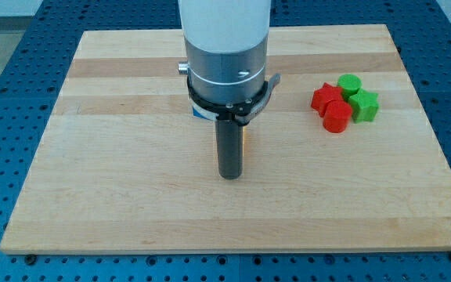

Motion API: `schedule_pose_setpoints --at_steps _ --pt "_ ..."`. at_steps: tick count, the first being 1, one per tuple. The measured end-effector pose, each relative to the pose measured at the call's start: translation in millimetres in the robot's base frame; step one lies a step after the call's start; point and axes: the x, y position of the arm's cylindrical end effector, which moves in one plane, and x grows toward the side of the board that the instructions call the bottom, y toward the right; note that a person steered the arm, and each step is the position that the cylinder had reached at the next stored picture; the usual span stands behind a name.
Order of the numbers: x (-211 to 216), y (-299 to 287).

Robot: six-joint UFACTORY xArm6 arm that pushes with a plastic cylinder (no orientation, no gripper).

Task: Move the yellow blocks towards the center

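Observation:
My tip [230,175] rests on the wooden board [116,180] near its middle. Only a thin sliver of a yellow block [245,139] shows, right of the rod and just above the tip. The rod hides the rest, so I cannot make out its shape or whether the tip touches it. No other yellow block shows. The arm's wide body covers the board above the rod.
A bit of a blue block [202,114] peeks out under the arm's collar, left of the rod. At the view's right a red star block [326,96], a red cylinder [337,118], a green cylinder [349,84] and a green star block [365,106] cluster together.

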Motion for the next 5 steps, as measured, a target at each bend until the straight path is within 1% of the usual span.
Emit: schedule_pose_setpoints --at_steps 3,5 --pt "-26.1 0.1" --pt "-30.0 -5.4"
